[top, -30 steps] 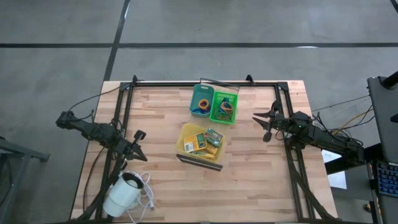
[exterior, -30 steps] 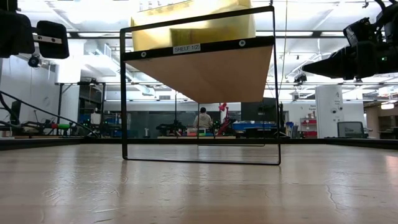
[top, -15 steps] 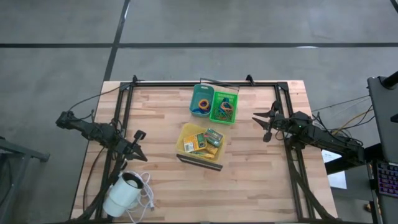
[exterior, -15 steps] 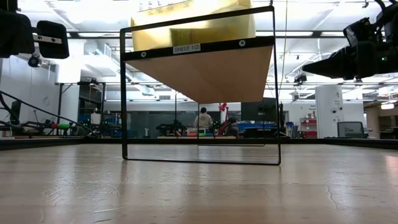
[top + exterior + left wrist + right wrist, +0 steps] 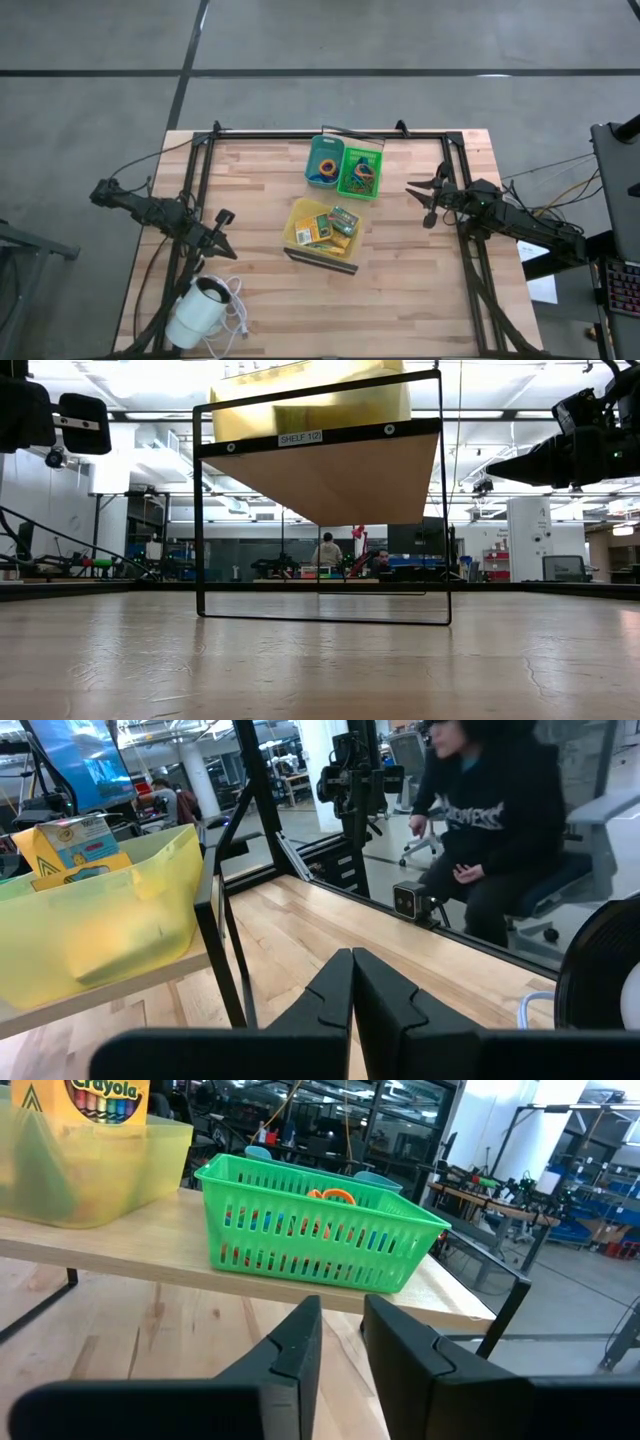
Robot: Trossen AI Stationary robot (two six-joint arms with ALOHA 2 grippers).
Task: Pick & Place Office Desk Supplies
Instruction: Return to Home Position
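Observation:
A raised wooden shelf on a black frame holds the office supplies. A green basket has coloured rubber bands in it. A teal bin beside it holds an orange ring. A yellow bin holds small crayon boxes. My left gripper hangs shut at the table's left side, level, pointing toward the shelf. My right gripper hangs at the right side, level, slightly open with nothing between its fingers, facing the green basket.
A white round corded device sits at the near left corner. The shelf's black frame legs stand on the tabletop. A person sits in a chair beyond the table's edge. Bare wood lies under and around the shelf.

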